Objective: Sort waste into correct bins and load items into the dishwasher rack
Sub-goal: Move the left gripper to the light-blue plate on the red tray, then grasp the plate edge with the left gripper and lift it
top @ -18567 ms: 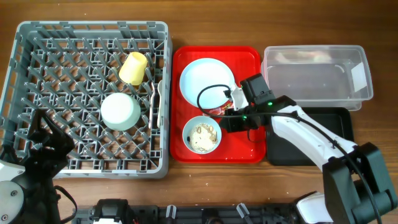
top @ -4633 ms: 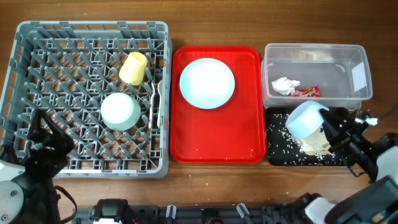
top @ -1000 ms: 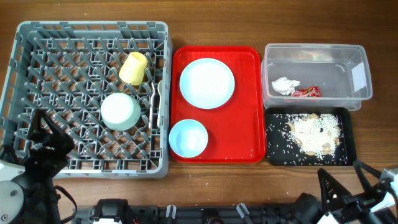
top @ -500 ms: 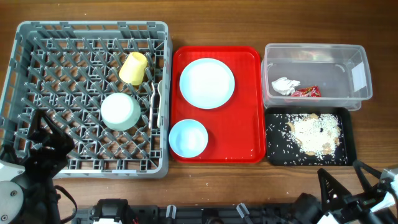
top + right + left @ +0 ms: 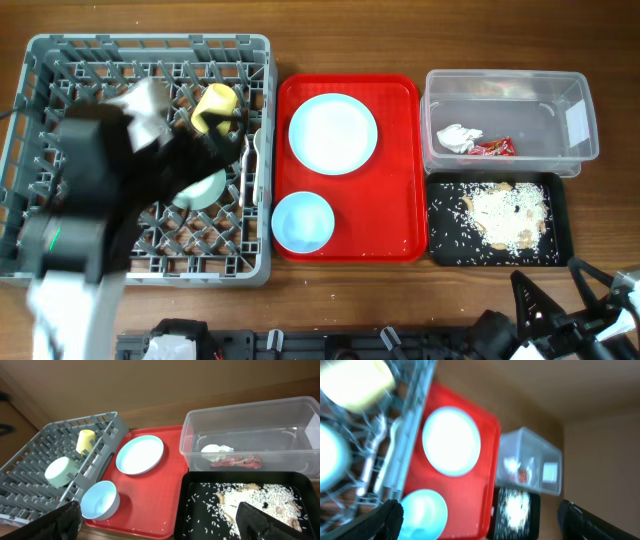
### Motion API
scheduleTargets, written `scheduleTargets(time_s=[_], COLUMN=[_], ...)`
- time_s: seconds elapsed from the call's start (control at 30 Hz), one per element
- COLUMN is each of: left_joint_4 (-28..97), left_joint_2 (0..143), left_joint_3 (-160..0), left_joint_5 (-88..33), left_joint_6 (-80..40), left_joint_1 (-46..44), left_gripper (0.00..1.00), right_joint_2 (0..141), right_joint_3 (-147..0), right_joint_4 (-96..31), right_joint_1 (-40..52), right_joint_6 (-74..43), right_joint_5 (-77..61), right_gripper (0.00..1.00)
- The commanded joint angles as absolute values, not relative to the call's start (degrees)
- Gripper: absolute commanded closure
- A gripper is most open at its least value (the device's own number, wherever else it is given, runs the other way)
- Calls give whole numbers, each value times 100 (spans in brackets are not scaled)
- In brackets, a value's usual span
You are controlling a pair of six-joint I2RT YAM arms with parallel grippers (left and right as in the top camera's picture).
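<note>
Waste looks sorted, seen from overhead: the napkin (image 5: 457, 137) and wrapper (image 5: 493, 148) lie in the tub (image 5: 500, 78), and the rice (image 5: 505, 215) is spread in the black tray (image 5: 440, 228), both just beyond the right pincer (image 5: 562, 298), which waits at the table's near edge. The left arm is a blur above the rack (image 5: 60, 60), so from here I cannot tell how its pincer stands; the cup (image 5: 215, 108) and one bowl (image 5: 207, 192) sit in the rack under and beside it. The plate (image 5: 333, 133) and a second bowl (image 5: 303, 221) sit on the red tray (image 5: 395, 215), not yet loaded. From the left wrist, the left pincer (image 5: 481, 516) is spread wide and empty, with the second bowl (image 5: 422, 510) just inside its left finger, the plate (image 5: 451, 440) ahead of it, and white cutlery (image 5: 390, 457) off to its left at the rack's wall, too blurred to tell fork from spoon. From the right wrist, the right pincer (image 5: 162, 522) also gapes wide and holds nothing, with the rice (image 5: 255, 497) ahead of its right finger, the tub (image 5: 250, 415) beyond that, and the plate (image 5: 140, 454) and second bowl (image 5: 99, 500) off to its left. By my judgement, only those two dishes are left to move.
</note>
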State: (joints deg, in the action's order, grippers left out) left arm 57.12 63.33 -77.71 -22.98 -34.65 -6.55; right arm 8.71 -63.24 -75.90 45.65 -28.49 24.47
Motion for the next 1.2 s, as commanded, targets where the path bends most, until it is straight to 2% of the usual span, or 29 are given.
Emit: scheduleTargets(time_s=[0.0,0.07,0.1,0.13,0.17,0.27,0.33,0.43,0.5,0.63,0.8,0.9,1.17], left_joint_4=[5422,5395,5400,5400,5413,5527,5398,4530,3802,2827,1719,1153,1002], left_joint_2=[7319,7703,7822,7896,7979,8272,8477,8962,9249,9835,10884,11430,12116], left_joint_3=[-7714,-7714,-7714,-7714,-7714,-7714,-7714,-7714,-7714,-7714,-7714,-7714,-7714], left_joint_5=[-2969,-3673,-3566,-3345,-2989,-1378,-871,-263,-355,-301,-143,480,462], left_joint_6=[-3498,-3496,-3496,-3498,-3500,-3680,-3789,-3717,-3037,-2696,-2545,-2541,-2545], left_joint_1=[-814,-928,-1100,-1269,-1525,-2526,-2985,-3675,-3896,-4018,-4128,-4250,-4340], left_gripper=[0,39,57,65,67,66,64,65,67,69,64,67,68], right_joint_2=[829,829,829,829,829,829,829,829,829,829,829,829,829], right_joint_3=[-6309,-6309,-6309,-6309,-6309,-6309,-6309,-6309,-6309,-6309,-6309,-6309,-6309], right_joint_4=[-7590,-7590,-7590,-7590,-7590,-7590,-7590,-7590,-7590,-7590,-7590,-7590,-7590], right_joint_1=[4567,4567,4567,4567,4567,4567,4567,4567,4567,4567,4567,4567,4567], right_joint_6=[-2910,-2910,-2912,-2912,-2910,-2912,-2912,-2912,-2910,-2910,-2910,-2912,-2910], right_joint_5=[2436,2436,2434,2436,2436,2436,2436,2434,2436,2436,2436,2436,2436], right_gripper=[0,0,0,0,0,0,0,0,0,0,0,0,0])
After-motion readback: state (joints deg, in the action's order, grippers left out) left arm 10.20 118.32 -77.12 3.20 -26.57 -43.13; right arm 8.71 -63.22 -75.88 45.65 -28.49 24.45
